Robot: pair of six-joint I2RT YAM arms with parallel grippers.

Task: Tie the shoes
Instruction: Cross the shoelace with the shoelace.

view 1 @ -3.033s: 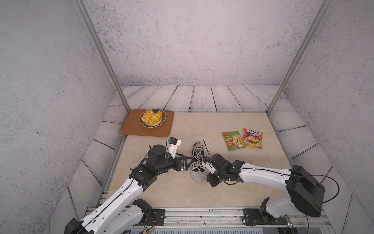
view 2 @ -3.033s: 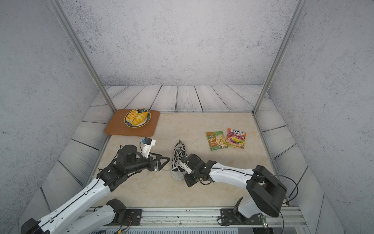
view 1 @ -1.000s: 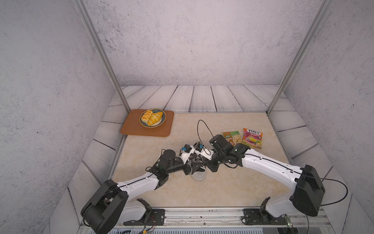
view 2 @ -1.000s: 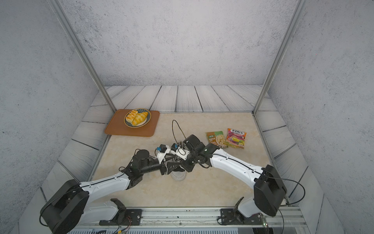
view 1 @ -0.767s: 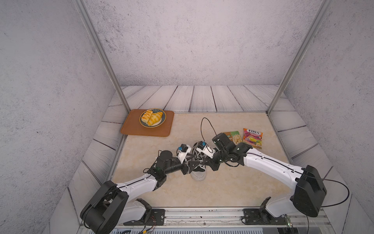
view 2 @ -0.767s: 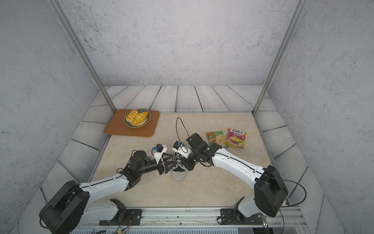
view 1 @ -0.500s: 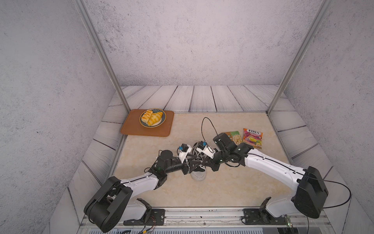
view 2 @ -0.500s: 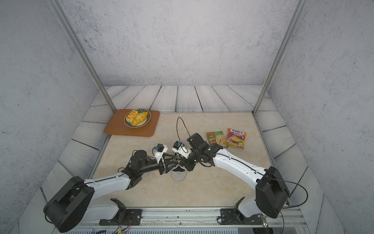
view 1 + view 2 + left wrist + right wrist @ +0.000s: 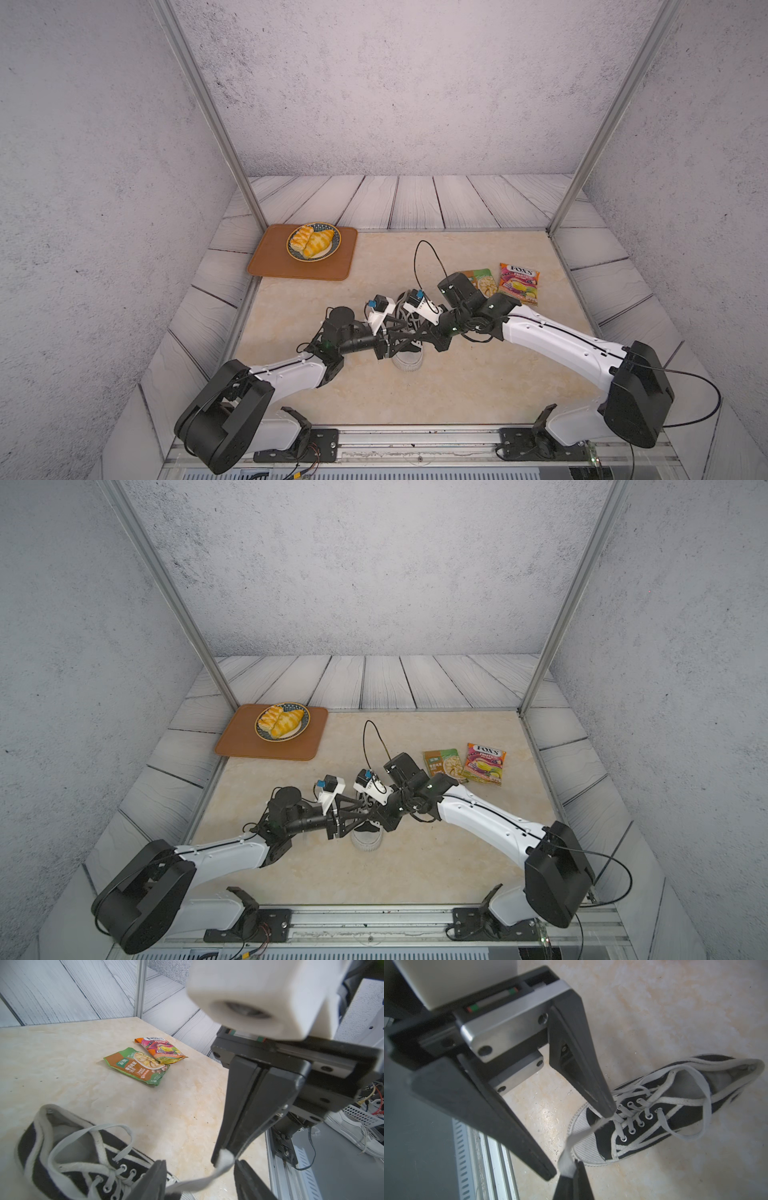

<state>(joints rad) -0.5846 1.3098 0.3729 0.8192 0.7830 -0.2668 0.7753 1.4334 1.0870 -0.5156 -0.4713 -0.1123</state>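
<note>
Right gripper (image 9: 221, 1157) clamped on lace (image 9: 198, 1182) end. Left gripper (image 9: 579, 1144) jaws apart, lace running between them. Shoe (image 9: 685, 1113) just below. Close left squarely on the taut lace, clear of right's tips.

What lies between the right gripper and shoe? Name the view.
A white lace, pinched by the right gripper, running through the open left gripper; right wrist view.

i count one black shoe (image 9: 409, 360) with one white lace (image 9: 685, 1101), two snack packets (one green packet (image 9: 482, 283), one pink packet (image 9: 518, 283)), one plate (image 9: 336, 245) holding what look like two pastries (image 9: 318, 243), one brown mat (image 9: 282, 266), and two arms: left arm (image 9: 286, 374), right arm (image 9: 557, 340).
</note>
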